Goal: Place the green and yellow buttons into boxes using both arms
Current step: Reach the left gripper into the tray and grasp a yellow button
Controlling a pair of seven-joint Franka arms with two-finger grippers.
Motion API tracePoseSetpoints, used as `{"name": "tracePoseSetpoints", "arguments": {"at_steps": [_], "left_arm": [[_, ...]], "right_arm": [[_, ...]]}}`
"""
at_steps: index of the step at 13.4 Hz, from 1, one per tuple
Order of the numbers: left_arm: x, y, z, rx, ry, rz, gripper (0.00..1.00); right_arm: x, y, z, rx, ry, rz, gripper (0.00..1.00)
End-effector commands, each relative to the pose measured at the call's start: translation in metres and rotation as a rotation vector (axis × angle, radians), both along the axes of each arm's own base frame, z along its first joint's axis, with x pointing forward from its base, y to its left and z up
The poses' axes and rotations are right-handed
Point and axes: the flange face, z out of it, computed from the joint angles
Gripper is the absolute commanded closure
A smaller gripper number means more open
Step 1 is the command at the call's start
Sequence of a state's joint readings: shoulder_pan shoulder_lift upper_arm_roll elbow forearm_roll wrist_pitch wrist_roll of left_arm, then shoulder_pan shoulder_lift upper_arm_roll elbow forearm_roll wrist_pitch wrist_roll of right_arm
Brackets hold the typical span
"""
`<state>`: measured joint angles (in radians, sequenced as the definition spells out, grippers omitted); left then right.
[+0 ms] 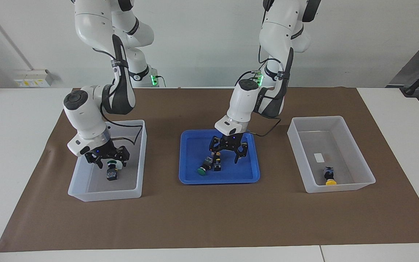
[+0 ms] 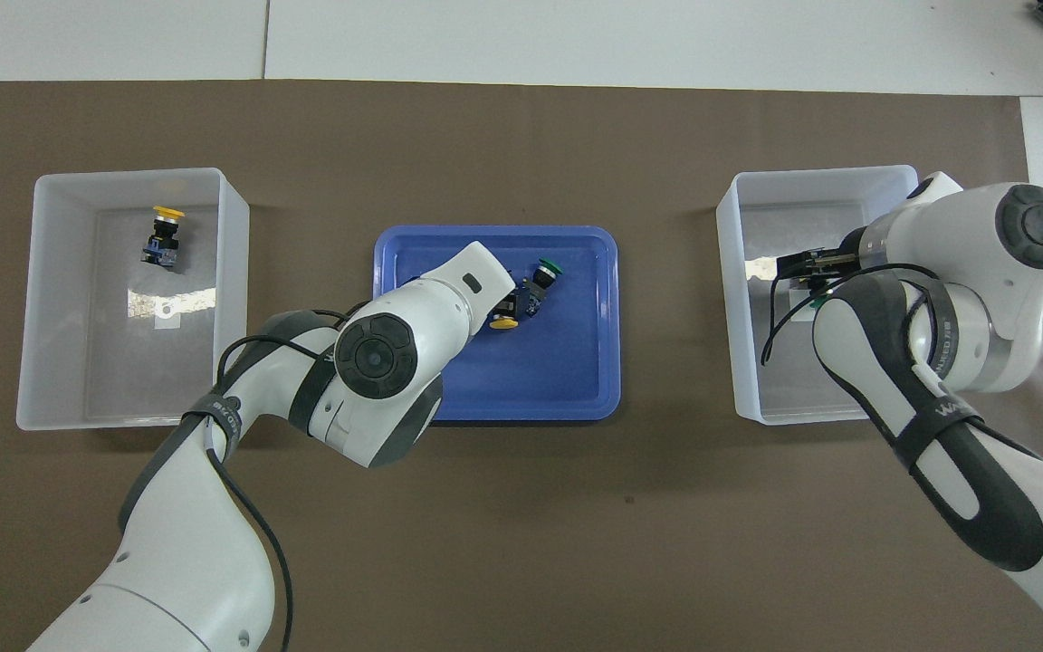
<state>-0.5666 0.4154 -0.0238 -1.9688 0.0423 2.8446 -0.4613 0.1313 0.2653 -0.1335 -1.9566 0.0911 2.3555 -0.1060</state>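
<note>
Now, two boxes sit near the bench's short edges: one (image 1: 141, 163) at the right arm's end, one (image 1: 356, 154) at the left arm's. One blue tray (image 1: 244, 171) lies mid-bench. The right gripper (image 1: 107, 160) hangs in its box, fingers spread over a green button (image 1: 112, 174). The left gripper (image 1: 228, 154), fingers spread, hovers over the tray's yellow button (image 1: 217, 164), which touches another green button (image 1: 203, 168); it should pinch the yellow one's black body alone. A second yellow button (image 1: 329, 177) lies boxed. That makes four buttons, two of each colour
</note>
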Motion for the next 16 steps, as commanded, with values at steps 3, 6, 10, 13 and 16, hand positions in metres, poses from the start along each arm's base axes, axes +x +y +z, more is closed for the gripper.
{"name": "tracePoseSetpoints", "arguments": {"at_steps": [3,6,10,13,16], "left_arm": [[-0.001,-0.014,-0.009,-0.016,-0.026,-0.018,0.07],[-0.002,-0.015,-0.011,-0.016,-0.022,-0.017,0.15],[-0.008,-0.017,-0.016,-0.009,-0.001,-0.012,1.0],[0.001,-0.008,-0.006,-0.016,-0.016,0.004,1.0],[0.021,0.032,0.048,-0.026,-0.052,0.06,1.0]], "right_arm": [[-0.013,0.013,0.056,0.018,0.018,0.022,0.0],[-0.022,0.058,0.09,0.041,0.003,-0.031,0.0],[-0.028,0.093,0.104,0.054,0.019,-0.079,0.0],[-0.027,0.093,0.105,0.055,0.013,-0.079,0.0],[-0.027,0.095,0.106,0.058,0.006,-0.079,0.0]]}}
